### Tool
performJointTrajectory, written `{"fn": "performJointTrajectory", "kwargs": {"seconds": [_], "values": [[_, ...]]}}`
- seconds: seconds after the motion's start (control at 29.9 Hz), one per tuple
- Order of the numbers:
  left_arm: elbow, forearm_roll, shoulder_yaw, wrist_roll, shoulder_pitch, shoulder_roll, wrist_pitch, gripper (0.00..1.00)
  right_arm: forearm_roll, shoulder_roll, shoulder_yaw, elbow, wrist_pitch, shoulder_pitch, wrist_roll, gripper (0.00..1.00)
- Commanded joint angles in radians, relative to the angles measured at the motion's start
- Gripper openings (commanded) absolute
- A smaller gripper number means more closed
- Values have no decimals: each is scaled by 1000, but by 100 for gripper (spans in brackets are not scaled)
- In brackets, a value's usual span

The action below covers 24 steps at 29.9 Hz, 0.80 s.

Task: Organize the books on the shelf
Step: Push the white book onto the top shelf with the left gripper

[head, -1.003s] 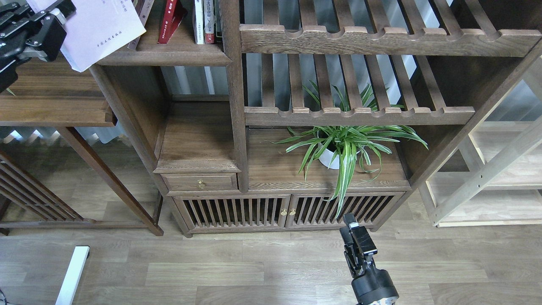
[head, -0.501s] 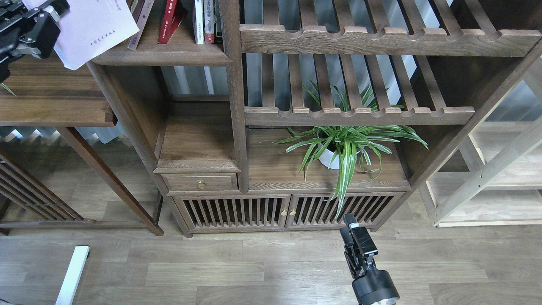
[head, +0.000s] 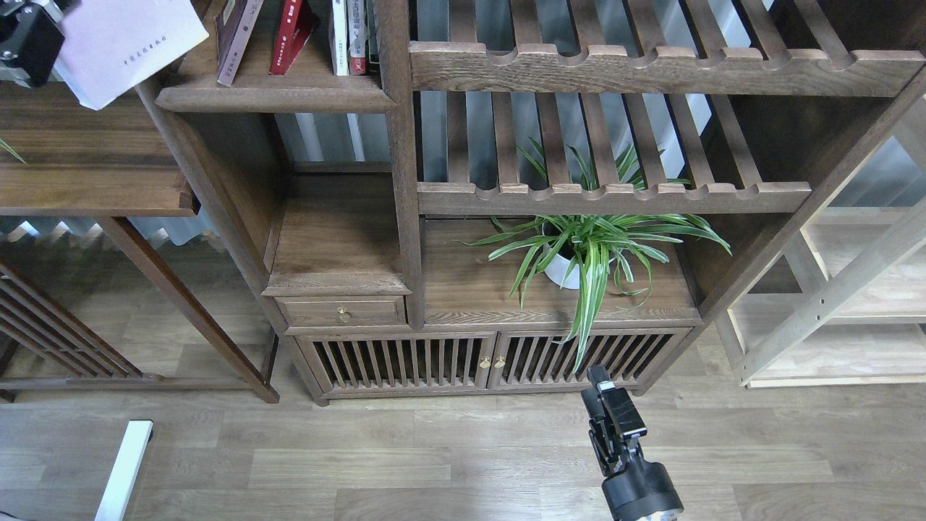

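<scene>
My left gripper (head: 29, 32) is at the top left corner, partly cut off by the view's edge. It is shut on the pale lavender-white book (head: 126, 43), holding it tilted in the air just left of the bookcase's upright. On the dark-brown shelf (head: 275, 94) a maroon book (head: 235, 36) leans at the left end, and a bright red book (head: 293, 36) leans beside it. My right gripper (head: 599, 380) hangs low over the floor in front of the cabinet doors, empty; its fingers cannot be told apart.
Slim white-spined and red-spined volumes (head: 349, 36) stand at the shelf's right end. A potted spider plant (head: 586, 250) sits under the slatted racks (head: 615, 195). A dark side table (head: 87, 166) is left and a light pine frame (head: 854, 289) right.
My left gripper has moved up and to the left with the lavender-white book, uncovering the maroon book on the shelf. The right arm has not moved.
</scene>
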Motion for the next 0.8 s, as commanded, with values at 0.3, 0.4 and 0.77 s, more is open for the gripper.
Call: {"fn": "performJointTrajectory", "kwargs": {"seconds": [0.3,0.4,0.77], "values": [[104,9,121,-12,-132,-5,39,1,0,-5,4,19,0,-5,0,67],[104,8,154,-12,-135,-10,97,1,0,-7,6,24,0,-5,0,66],[106,8,264,-8,-193,-30,245,2,0,-7,9,26,0,-5,0,66]]}}
